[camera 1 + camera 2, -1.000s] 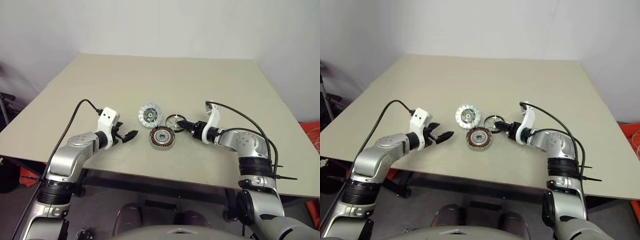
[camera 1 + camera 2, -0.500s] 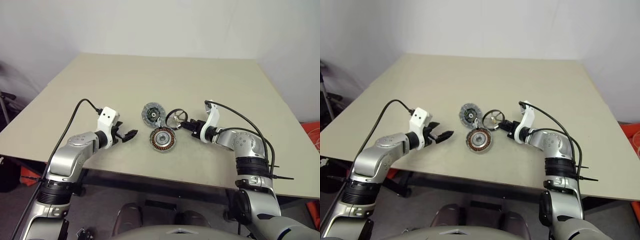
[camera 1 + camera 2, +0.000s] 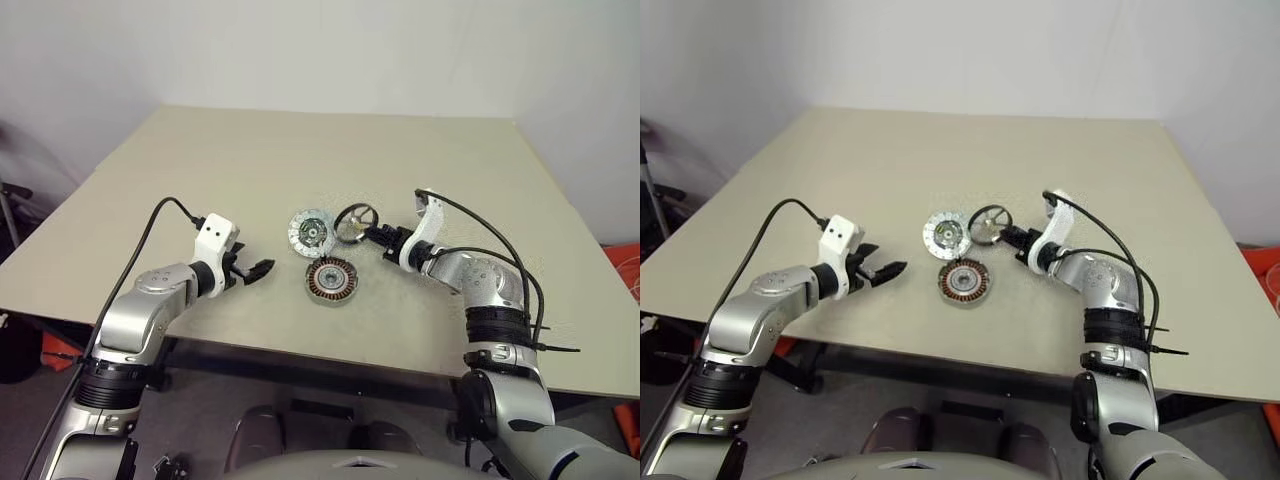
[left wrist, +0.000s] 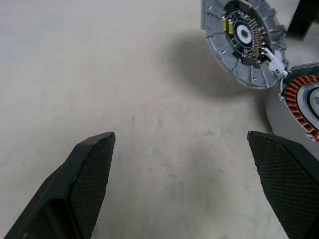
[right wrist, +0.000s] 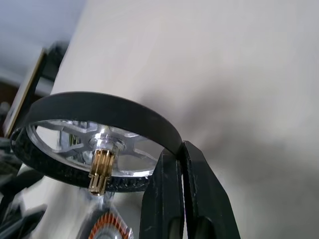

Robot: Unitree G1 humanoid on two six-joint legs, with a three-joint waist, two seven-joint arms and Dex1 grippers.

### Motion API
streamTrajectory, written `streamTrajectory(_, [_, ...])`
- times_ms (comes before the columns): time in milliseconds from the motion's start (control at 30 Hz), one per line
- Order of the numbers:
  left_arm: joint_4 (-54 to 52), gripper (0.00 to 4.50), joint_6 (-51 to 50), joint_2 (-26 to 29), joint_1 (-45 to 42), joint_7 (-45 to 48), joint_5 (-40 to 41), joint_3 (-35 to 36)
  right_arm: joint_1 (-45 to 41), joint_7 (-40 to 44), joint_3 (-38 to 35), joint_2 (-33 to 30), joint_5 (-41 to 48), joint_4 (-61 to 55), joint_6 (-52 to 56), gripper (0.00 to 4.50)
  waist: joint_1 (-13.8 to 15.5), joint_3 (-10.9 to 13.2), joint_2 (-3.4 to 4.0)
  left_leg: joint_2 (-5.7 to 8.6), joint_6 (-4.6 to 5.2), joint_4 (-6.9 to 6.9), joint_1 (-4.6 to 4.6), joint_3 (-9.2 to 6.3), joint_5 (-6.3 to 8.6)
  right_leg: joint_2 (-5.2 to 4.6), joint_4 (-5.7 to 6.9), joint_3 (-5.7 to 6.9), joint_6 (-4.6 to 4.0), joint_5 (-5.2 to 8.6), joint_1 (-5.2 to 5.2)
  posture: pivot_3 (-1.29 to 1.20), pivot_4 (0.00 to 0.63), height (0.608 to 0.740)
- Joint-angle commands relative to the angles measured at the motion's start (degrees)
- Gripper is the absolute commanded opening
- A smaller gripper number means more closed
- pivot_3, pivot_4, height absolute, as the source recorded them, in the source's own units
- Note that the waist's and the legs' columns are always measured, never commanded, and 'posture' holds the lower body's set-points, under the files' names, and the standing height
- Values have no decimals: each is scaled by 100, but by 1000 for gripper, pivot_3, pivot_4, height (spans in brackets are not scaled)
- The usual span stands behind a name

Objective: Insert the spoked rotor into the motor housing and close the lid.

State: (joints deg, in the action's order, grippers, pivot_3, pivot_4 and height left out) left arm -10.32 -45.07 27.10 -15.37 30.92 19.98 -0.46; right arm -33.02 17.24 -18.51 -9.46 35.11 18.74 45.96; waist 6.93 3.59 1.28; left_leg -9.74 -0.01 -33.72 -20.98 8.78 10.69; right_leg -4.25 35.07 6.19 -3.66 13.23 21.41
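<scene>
Right tool (image 3: pixel 374 233): fingers pinched shut on the rim of the spoked rotor (image 3: pixel 354 222), holding it on edge, lifted off the bench (image 3: pixel 200 170).
Left tool (image 3: pixel 258 270): fingers spread wide, holding nothing, well left of the parts.
Motor housing (image 3: pixel 330 280): flat on the bench, windings up.
Lid (image 3: pixel 311 231): just behind the housing, beside the rotor.

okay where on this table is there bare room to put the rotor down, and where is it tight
Bare table stretches behind the lid, and more lies between the open left gripper and the motor housing. It is crowded mid-table: lid, housing and the spoked rotor, pinched by the right gripper, sit close together.
</scene>
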Motion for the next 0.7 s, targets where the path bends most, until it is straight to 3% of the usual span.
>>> streamTrajectory(33, [-164,4500,77,5,-77,-11,-20,5,-216,305,-240,137,-20,-236,-1354,36,-1,0,0,0,0,1,-2,0,0,0,0,0,0,0,2,0,0,740])
streamTrajectory(233, [-161,4500,-3,-79,-157,-32,40,1,-48,793,-128,234,46,-372,-1835,36,-9,0,0,1,3,7,-3,0,1,0,-6,0,-28,-16,1,0,0,740])
streamTrajectory(367, [-48,4500,-580,-525,-500,-332,511,464,120,1331,7,186,20,-534,-2158,36,9,0,0,2,5,7,-8,0,2,0,-11,1,-30,-17,0,0,0,740])
streamTrajectory(467, [350,4500,-1581,-1294,-1215,-1072,1336,1517,238,1671,191,83,-168,-465,-2441,36,16,0,-1,2,6,3,-7,0,2,-1,-11,2,-33,-19,-6,0,0,740])
streamTrajectory(567, [979,4500,-2443,-2022,-2247,-1904,2667,3006,403,1998,516,-39,-454,-383,-2712,36,19,2,-5,0,7,-12,-11,-1,3,-1,-10,8,-38,-23,-10,0,0,740])
streamTrajectory(700, [1130,4500,-3351,-2431,-2735,-2644,3591,3851,493,2050,668,-82,-624,-276,-2908,36,-6,1,-3,-2,37,-32,-18,0,21,-1,-12,7,-41,-24,-10,0,0,740])
